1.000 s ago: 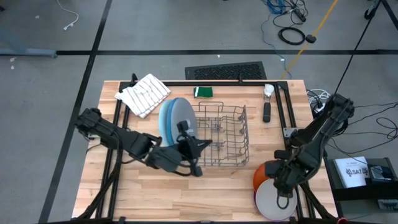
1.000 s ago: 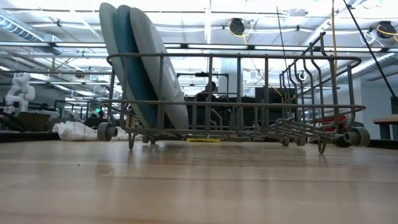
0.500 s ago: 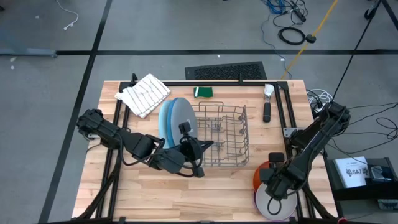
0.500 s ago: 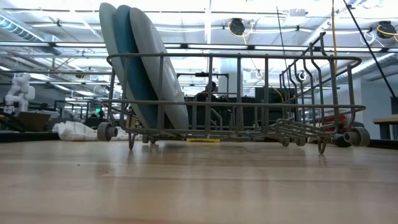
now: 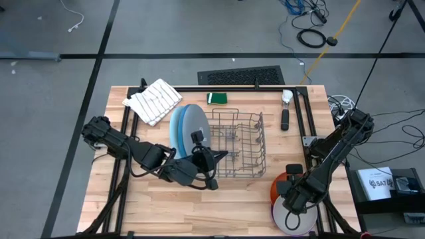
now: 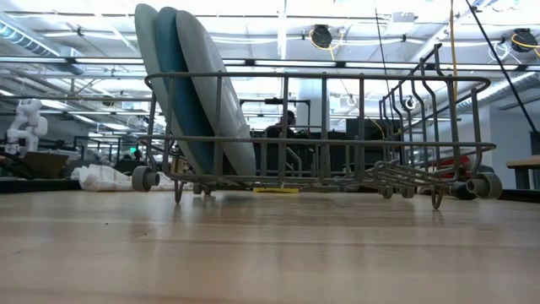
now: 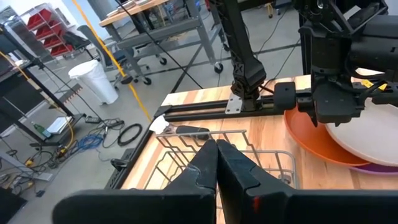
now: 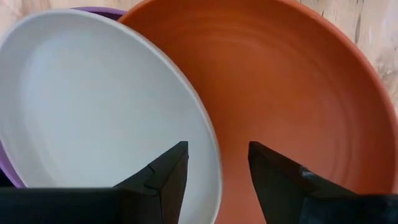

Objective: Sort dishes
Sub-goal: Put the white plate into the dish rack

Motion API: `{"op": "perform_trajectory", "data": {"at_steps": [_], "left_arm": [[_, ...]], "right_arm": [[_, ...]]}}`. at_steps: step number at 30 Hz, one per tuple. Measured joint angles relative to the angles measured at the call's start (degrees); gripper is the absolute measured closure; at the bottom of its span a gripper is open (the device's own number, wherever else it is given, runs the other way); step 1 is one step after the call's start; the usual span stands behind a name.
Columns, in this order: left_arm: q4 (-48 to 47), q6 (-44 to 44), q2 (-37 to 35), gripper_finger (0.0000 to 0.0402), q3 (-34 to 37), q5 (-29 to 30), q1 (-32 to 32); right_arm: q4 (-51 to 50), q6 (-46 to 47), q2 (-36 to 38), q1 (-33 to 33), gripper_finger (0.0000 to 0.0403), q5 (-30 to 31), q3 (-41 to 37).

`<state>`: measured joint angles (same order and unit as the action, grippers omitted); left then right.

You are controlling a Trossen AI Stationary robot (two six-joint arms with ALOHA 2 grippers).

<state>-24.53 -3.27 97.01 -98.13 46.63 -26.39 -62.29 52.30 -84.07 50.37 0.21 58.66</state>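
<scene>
**Fingers straddling a plate rim: the slip risk**

Fingers (image 8: 168, 180) of the right gripper (image 8: 217, 171) are standing apart astride the off-white plate (image 8: 93, 106) rim, the orange plate (image 8: 292, 93) touching beneath. Closing off-centre could be dragging both. Farther off, the left gripper (image 5: 211, 158), shut and empty, is waiting above the rack (image 5: 239, 146) holding three large plates (image 5: 186, 126).

purple plate (image 8: 93, 10) mostly hidden under off-white plate (image 8: 93, 112); orange plate (image 8: 286, 93) cut off at 3 o'clock.
</scene>
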Motion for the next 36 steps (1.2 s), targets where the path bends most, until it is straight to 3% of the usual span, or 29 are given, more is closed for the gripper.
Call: {"op": "perform_trajectory", "data": {"at_steps": [23, 29, 36], "left_arm": [[-0.25, -0.09, 0.0, 0.0398, 0.0, 0.03, 0.0], [-0.42, -0.09, 0.0, 0.0398, 0.0, 0.04, 0.0], [-0.42, -0.09, 0.0, 0.0398, 0.0, 0.04, 0.0]], "right_arm": [[2.66, 0.06, -3.12, 0.0, 0.0244, -0.03, -0.05], [3.16, -0.71, -3.96, 0.0, 0.0282, -0.1, -0.05], [3.02, -0.18, -3.96, -0.02, 0.0359, 0.22, -0.05]]}}
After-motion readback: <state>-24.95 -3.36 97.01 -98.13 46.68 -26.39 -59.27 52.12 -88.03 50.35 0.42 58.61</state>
